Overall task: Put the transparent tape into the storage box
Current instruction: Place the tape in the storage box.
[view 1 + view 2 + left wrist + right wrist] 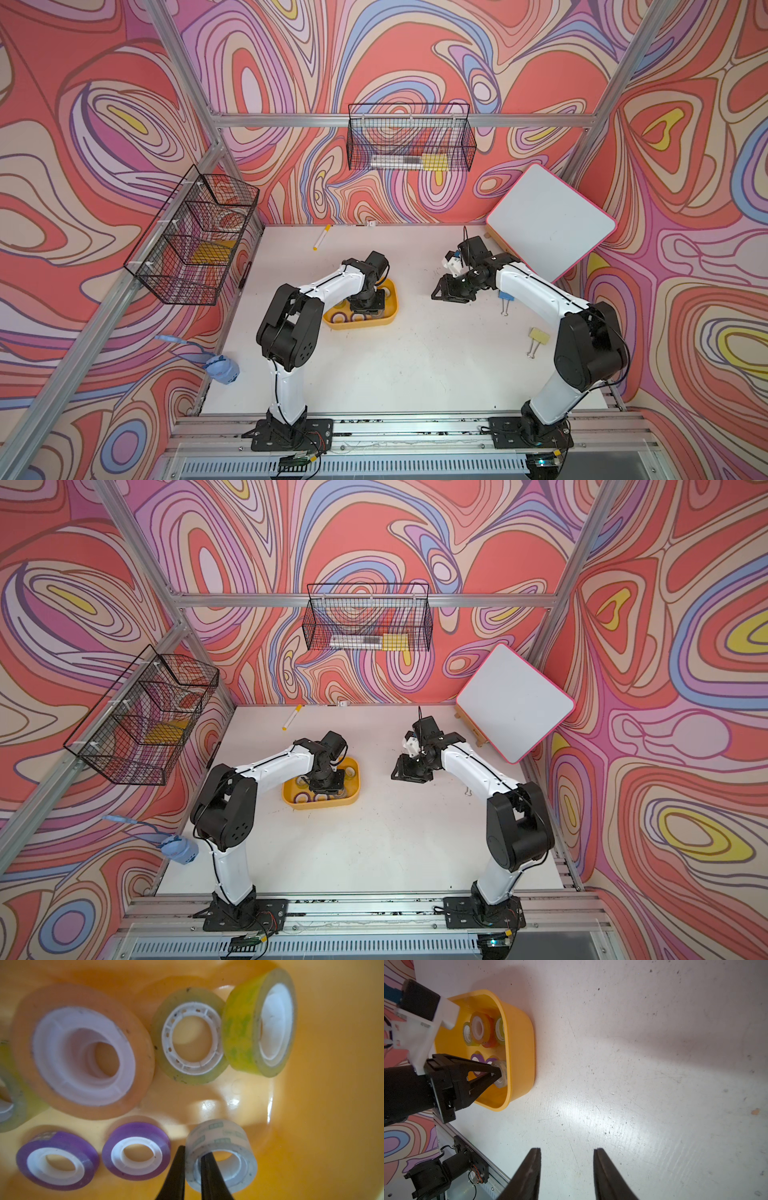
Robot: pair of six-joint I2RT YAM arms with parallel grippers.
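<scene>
The left gripper [194,1152] reaches down into the box [311,1064], its jaws pinched narrow on the wall of the clear tape [224,1140], one finger through the core and one outside. The roll sits low inside the box near its wall, just beside the purple rolls [136,1150]; whether it touches the floor cannot be told. The right gripper [566,1150] hangs partly open and empty over the table [654,1064], well apart from the box.

Bright even light, glare on storage box [234,1103] floor, nearest tape rolls [83,1105] blurred, soft shadows
</scene>
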